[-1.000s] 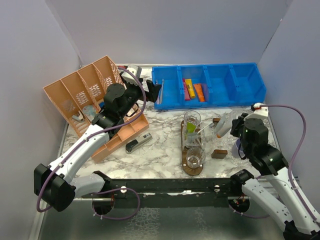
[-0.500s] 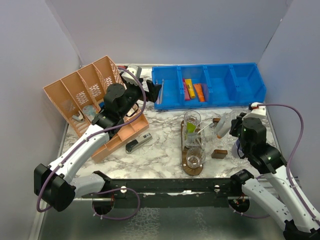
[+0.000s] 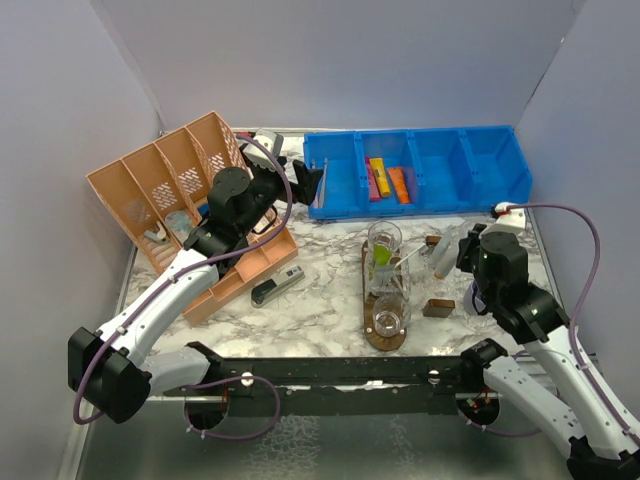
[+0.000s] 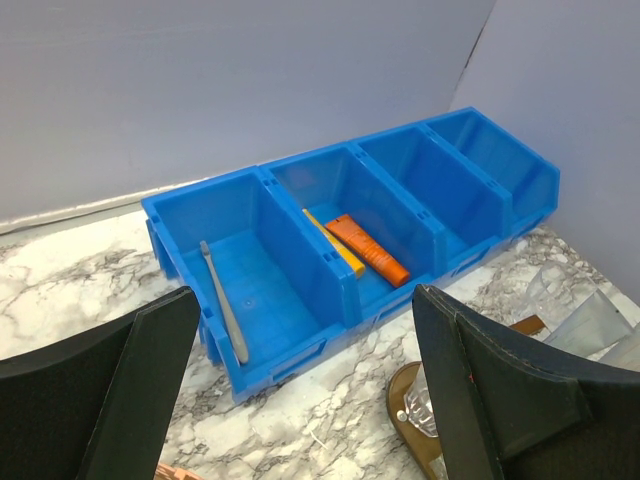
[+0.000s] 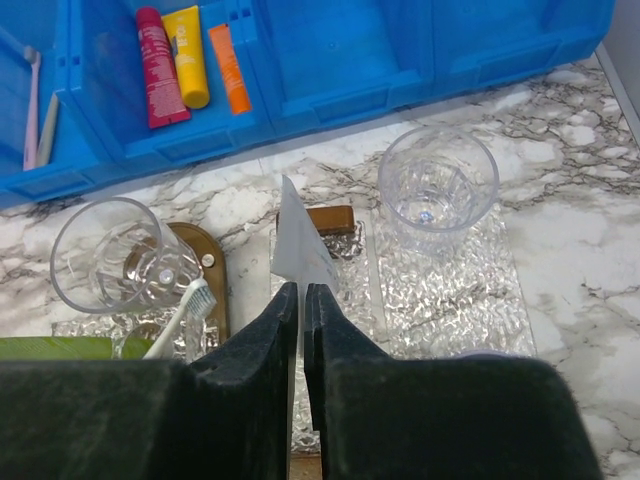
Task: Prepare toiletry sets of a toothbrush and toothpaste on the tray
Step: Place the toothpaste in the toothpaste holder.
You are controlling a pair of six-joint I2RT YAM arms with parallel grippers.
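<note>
**Right hand** (image 5: 301,296): the fingers are drawn almost together and pinched on a pale tube (image 5: 300,245), seen from the wrist as a thin wedge. The hand is held at 3 o'clock of the tray (image 3: 385,340), just beside it and above the counter (image 3: 320,300).

**Left hand** (image 4: 305,335): the fingers are spread wide with nothing between them. The hand is poised over the blue bin (image 4: 335,262) at 11 o'clock of the tray. A grey toothbrush (image 4: 225,310) is noted lying in the bin's end compartment.

**Tray:** it is set lengthwise from 12 to 6 o'clock near the counter's middle, and clear tumblers are stood on it in a row. A lime green tube (image 3: 382,256) and a white toothbrush (image 5: 180,318) are seen leaning toward the 12 o'clock end. The near tumbler (image 3: 388,318) appears unfilled. A further tumbler (image 5: 437,185) is stood off the tray, at its 2 o'clock.

**Step in hand, as judged:** the pale tube is to be delivered into a tumbler lacking one. It is recommended that the tube be centred over the open rim and lowered free end first. It should be released only once it is within the walls. The leaning toothbrush and the light tumblers are to be cleared on approach, since either could be tipped by a sideways touch.
</note>
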